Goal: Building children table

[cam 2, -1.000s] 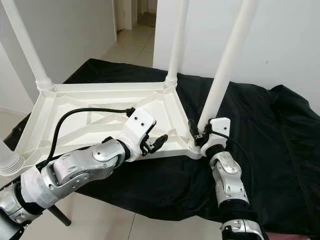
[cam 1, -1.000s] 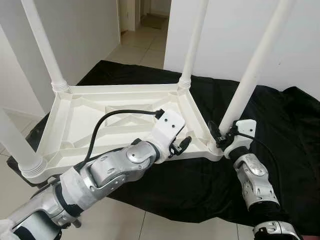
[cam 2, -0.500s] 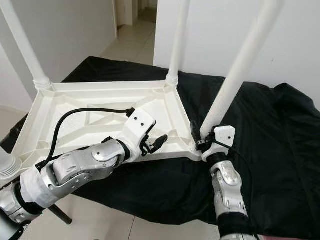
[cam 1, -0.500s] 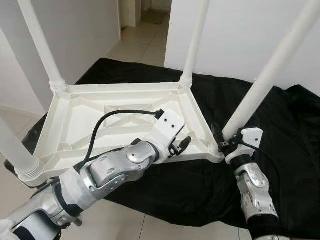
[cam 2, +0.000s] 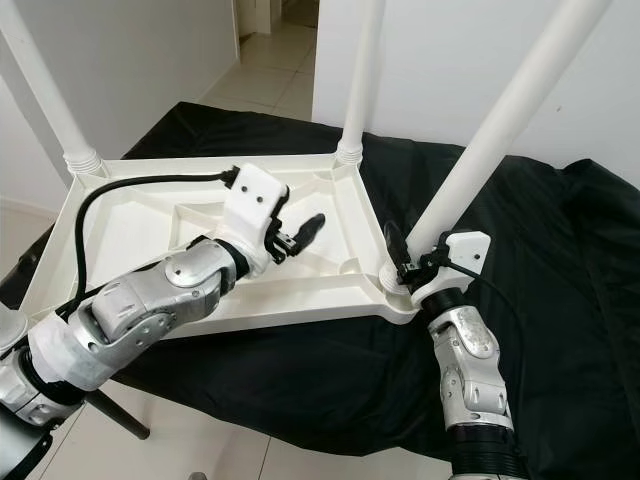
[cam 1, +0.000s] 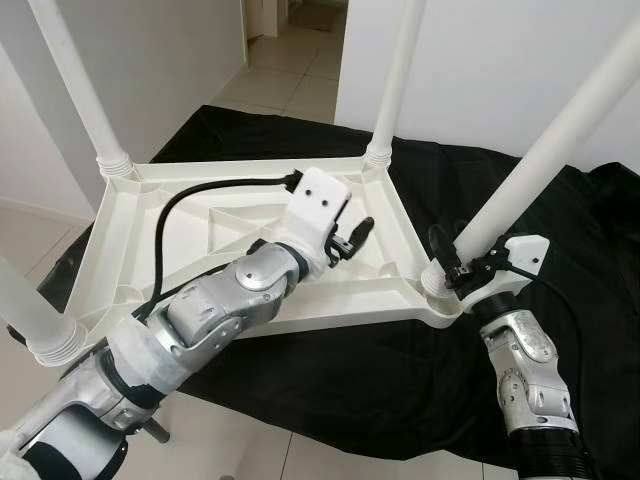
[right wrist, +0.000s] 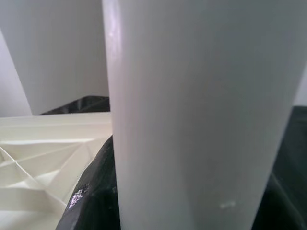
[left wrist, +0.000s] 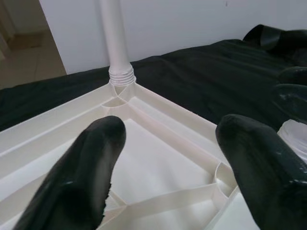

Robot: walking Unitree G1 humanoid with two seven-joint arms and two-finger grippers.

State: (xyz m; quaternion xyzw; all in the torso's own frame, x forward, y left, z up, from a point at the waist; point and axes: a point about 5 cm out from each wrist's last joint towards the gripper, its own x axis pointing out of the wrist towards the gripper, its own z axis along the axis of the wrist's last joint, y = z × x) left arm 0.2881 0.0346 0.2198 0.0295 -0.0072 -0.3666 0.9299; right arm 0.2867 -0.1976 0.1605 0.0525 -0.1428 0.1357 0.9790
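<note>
left fingers (cam 1: pixel 352 236) apart, risen over tabletop (cam 1: pixel 130 250) | right fingers (cam 1: pixel 452 268) still clamp leg (cam 1: pixel 545 150)

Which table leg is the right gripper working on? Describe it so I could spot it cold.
An upside-down white table top lies on a black cloth, its legs pointing up. The leg at the corner nearest the robot's right arm has the right gripper closed around its base. It alone leans outward; the others stand straighter.

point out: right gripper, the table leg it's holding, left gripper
right gripper (cam 1: pixel 452 272): left eye view, between the fingertips at the leg's base.
table leg (cam 1: pixel 545 150): left eye view, mid-shaft.
left gripper (cam 1: pixel 358 232): left eye view, between the fingertips.
</note>
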